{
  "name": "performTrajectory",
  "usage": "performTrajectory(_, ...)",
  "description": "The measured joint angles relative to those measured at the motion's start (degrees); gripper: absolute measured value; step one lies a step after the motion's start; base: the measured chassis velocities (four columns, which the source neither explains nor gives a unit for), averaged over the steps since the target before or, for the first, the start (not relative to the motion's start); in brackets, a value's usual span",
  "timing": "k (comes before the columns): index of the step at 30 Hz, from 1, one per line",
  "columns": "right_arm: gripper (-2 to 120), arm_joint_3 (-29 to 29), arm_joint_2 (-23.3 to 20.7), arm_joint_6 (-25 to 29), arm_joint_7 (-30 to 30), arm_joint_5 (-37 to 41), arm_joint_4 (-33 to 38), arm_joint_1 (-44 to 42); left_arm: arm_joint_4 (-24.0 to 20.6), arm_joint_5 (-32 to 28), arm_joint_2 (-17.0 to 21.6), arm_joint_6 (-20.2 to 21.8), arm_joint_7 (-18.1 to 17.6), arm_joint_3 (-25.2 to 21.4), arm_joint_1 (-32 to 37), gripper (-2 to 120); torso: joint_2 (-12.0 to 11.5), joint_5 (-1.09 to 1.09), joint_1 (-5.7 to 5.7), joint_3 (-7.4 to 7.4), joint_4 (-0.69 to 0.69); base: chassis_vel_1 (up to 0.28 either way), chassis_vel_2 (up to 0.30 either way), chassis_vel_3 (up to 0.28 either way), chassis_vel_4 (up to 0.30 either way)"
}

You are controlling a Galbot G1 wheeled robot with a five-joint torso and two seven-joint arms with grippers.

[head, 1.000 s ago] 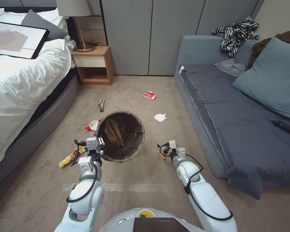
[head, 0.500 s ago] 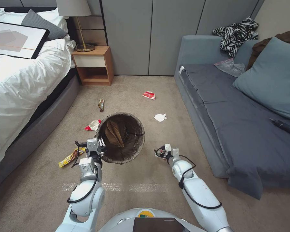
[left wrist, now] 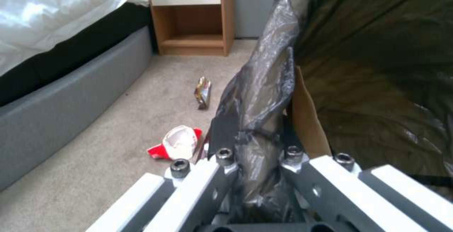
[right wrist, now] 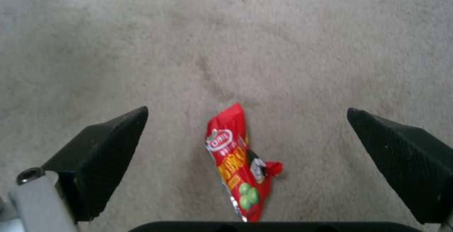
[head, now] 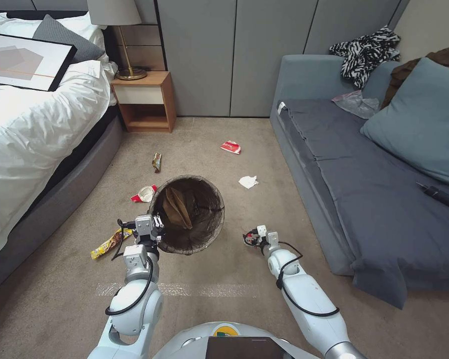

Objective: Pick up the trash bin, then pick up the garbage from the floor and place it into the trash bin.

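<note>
The left gripper (head: 157,221) has its jaws clamped on the bag-lined rim of the trash bin (head: 187,213), which seems lifted off the carpet (head: 224,279). The right gripper (right wrist: 245,147) hangs low over the carpet, jaws wide, with a red snack wrapper (right wrist: 238,161) lying between them.

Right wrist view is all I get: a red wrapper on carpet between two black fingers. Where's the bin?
Observer: The trash bin is to the left of the right gripper, apart from it.
Operator: Who's holding it?
Observer: The left gripper is shut on its bag-covered rim.
Operator: Is there more litter?
Observer: Yes, a white tissue lies beyond the right gripper, farther from the robot.
</note>
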Motion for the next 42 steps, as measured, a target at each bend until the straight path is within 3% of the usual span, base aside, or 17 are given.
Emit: performTrajectory(42, 99, 1.05, 2.28, 5.6, -1.22, -5.18, -12.0, 2.73, 0.22, 0.73, -0.31, -0.51, 0.06, 0.44, 0.52, 2, 0.0, 0.0, 0.0, 0.0, 0.0, 0.0, 0.0, 0.0, 0.0)
